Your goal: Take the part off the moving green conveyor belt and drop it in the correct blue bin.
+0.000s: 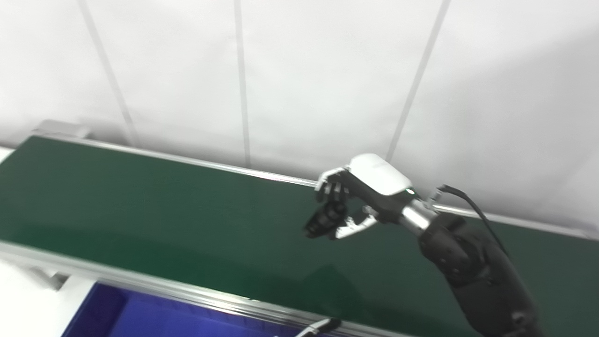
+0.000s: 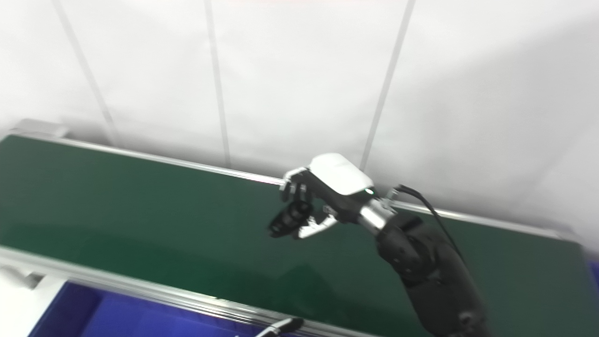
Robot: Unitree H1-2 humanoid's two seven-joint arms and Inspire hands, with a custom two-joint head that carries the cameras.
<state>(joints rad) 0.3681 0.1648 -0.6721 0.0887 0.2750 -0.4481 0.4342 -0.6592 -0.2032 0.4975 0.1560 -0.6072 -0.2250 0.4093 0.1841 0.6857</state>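
My right hand (image 1: 358,194), white-backed with dark fingers, hangs above the middle of the green conveyor belt (image 1: 154,210). It is shut on a small black ribbed part (image 1: 323,220), which sits between the curled fingers above and the silver thumb below. The part is lifted off the belt, and a faint shadow lies beneath the hand. At the picture's bottom edge only a silver-and-black fingertip of my left hand (image 1: 319,326) shows, in front of the belt's near rail. The rest of that hand is out of view.
A blue bin (image 1: 140,316) sits below the belt's near aluminium rail (image 1: 154,283) at the bottom left, cut off by the picture edge. A white panelled wall (image 1: 299,79) stands right behind the far rail. A black cable (image 1: 472,206) loops off my right wrist.
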